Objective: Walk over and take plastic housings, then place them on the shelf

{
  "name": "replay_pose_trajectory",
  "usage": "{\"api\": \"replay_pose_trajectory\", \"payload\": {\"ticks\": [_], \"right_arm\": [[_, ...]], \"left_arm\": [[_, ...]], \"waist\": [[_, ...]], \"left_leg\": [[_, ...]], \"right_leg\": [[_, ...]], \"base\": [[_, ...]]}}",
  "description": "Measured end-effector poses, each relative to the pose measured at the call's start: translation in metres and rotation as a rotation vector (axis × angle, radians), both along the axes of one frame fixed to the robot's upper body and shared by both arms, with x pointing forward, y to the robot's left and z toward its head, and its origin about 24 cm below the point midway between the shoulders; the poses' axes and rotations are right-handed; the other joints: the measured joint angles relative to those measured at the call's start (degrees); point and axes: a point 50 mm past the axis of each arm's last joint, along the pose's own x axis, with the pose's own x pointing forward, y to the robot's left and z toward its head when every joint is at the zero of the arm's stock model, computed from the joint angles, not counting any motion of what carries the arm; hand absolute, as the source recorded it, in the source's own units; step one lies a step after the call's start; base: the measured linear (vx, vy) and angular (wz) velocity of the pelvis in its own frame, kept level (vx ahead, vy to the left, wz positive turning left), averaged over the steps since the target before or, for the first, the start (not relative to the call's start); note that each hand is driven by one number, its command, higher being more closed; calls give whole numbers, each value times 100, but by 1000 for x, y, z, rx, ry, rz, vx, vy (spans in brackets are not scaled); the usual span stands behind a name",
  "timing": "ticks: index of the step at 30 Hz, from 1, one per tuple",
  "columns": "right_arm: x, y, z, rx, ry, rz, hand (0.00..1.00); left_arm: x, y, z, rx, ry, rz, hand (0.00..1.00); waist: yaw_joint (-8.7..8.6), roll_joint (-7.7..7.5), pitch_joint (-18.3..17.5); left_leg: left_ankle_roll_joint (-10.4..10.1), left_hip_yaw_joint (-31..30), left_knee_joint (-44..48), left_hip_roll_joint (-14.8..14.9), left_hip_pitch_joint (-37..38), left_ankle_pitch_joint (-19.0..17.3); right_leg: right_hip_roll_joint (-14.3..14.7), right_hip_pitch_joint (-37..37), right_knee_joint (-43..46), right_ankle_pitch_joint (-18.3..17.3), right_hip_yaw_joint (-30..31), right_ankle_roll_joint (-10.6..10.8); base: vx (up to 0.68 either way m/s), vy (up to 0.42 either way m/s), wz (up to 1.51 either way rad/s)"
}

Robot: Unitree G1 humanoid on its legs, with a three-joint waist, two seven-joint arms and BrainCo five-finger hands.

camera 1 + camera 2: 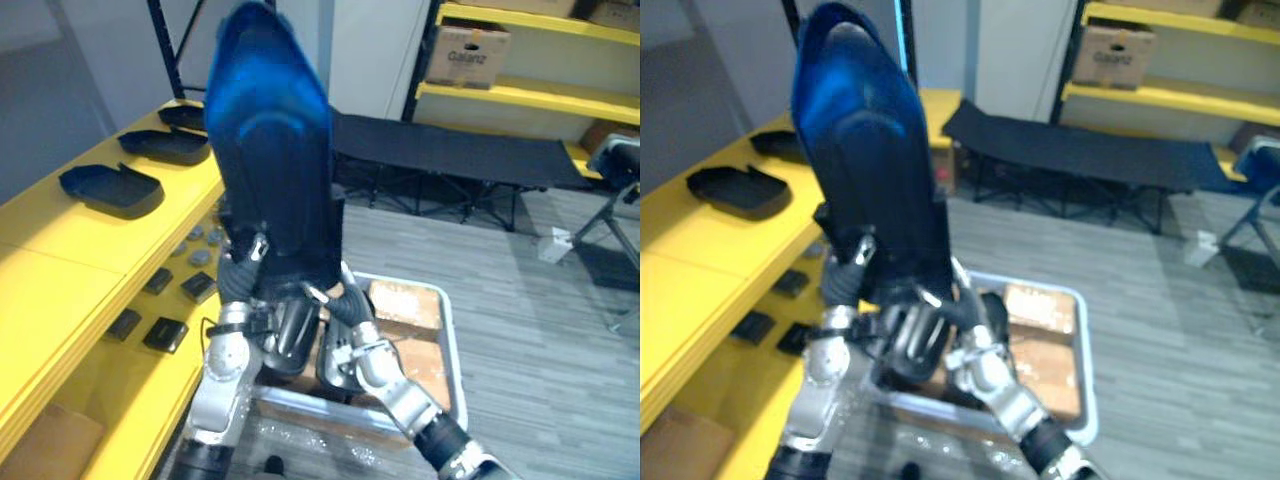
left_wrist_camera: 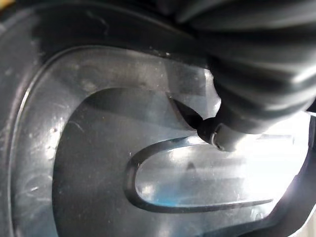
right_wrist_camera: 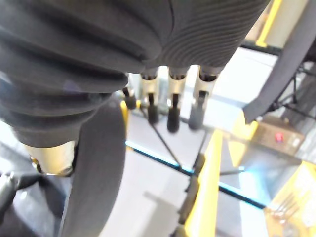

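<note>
the yellow shelf (image 1: 60, 270) runs along our left, smaller housings (image 1: 110, 188) lying on it. we hold the large plastic housing (image 1: 275, 150) upright in the left hand. the right hand (image 3: 174, 108) has straight fingers, side by side. of the left hand (image 1: 243, 262) we cannot tell. we should press evenly and lay it flat on a bare stretch.

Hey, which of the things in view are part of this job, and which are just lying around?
Job: held plastic housing; housings already shelved; yellow shelf; white bin.
Lying about: black folding cot; cardboard box; small dark parts below.
</note>
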Motion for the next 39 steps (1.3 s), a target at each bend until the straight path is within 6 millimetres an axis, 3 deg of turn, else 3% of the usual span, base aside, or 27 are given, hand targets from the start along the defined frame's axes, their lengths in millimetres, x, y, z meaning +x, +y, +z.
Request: {"api": "replay_pose_trajectory", "payload": {"ticks": [3, 6, 12, 15, 20, 27, 34, 39], "right_arm": [[1, -17, 3, 68, 25, -63, 0], [4, -52, 10, 145, 17, -187, 0], [-1, -102, 28, 303, -33, -323, 0], [-7, -121, 23, 314, -15, -368, 0], [-21, -153, 8, 342, 38, -500, 0], [-35, -177, 0, 345, 54, -599, 0], [-31, -173, 3, 346, 45, -553, 0], [-24, -166, 5, 410, 63, -520, 0]], "left_arm": [[-8, 18, 4, 63, -26, 139, 100], [-22, 46, 9, 171, -61, 364, 100], [-45, 79, 6, 306, -51, 669, 100], [-56, 92, 9, 325, -71, 765, 100], [-64, 98, 15, 319, -132, 786, 100], [-65, 94, 16, 252, -148, 653, 100], [-67, 90, 8, 171, -108, 589, 100], [-60, 72, 4, 150, -101, 485, 100]], "waist": [[1, 4, -2], [1, 28, -15], [0, 119, -82], [-3, 137, -99], [-48, 133, -107], [-172, 143, -98], [-175, 96, -68], [-185, 147, 84]], "left_leg": [[1, 42, 0, -4, 12, -35], [4, 51, 0, -22, 17, -64], [19, 96, 1, -20, 27, -92], [22, 242, 1, 0, 42, -126], [41, 248, 0, -37, 45, -141], [77, 44, -31, -165, 2, -160], [97, -41, -31, -180, -88, -151], [97, -89, -31, -177, -72, -128]], "right_leg": [[-4, -2, 0, -5, 8, 4], [-19, -6, 0, -14, 13, 7], [-17, -30, 0, -8, 59, 39], [-13, -98, 1, 17, 212, 77], [-52, -97, 3, 17, 221, 89], [-201, -101, 294, -168, 132, 210], [-216, -134, 357, -180, 52, 215], [-217, -106, 431, -193, 5, 193]], "base": [[7, 2, -4], [21, 3, -1], [38, -4, -5], [13, 1, -21], [1, 1, -3], [5, 25, 16], [8, -9, 7], [10, -5, 6]]}}
